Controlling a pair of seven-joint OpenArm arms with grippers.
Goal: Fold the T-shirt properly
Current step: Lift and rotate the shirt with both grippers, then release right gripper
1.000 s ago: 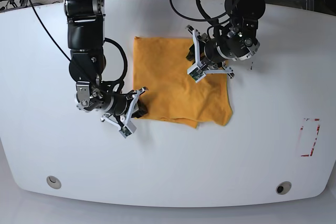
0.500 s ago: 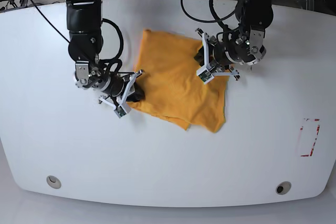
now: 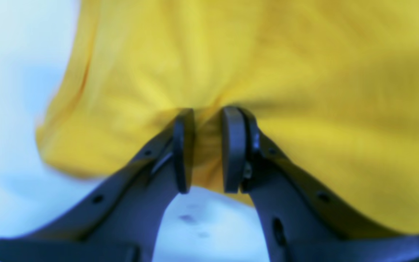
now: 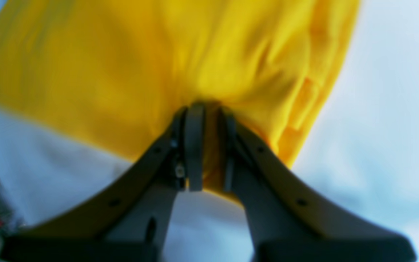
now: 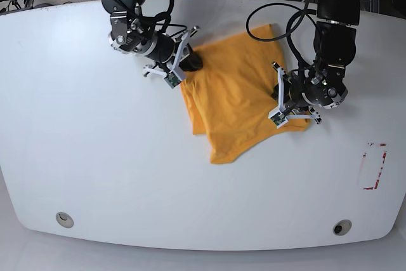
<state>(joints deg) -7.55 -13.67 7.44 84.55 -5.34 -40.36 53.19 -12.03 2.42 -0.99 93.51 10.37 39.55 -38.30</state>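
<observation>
T-shirt point(image 5: 235, 96) cloth is pinched at two opposite edges, which is why it lies skewed across the far middle of the white table point(image 5: 95, 169). The right gripper point(image 5: 184, 63), on the left of the base view, has its fingers point(image 4: 194, 145) nearly together with a gathered bunch of fabric between them at the shirt's far-left edge. The left gripper point(image 5: 283, 99), on the right of that view, pinches the right-hand edge in the same way; in its wrist view its fingers point(image 3: 233, 149) stand a little apart with a fold of yellow cloth filling the gap. Wrinkles fan out from each pinch, suggesting the fabric is under some pull. The shirt looks already doubled over, a lower layer peeping out along the near-left edge, and a loose corner points toward the near side. Holding two edges at once probably serves to turn or reposition the half-folded bundle without letting the layers slide apart. Both wrist views are blurred, so finer detail is unclear.
</observation>
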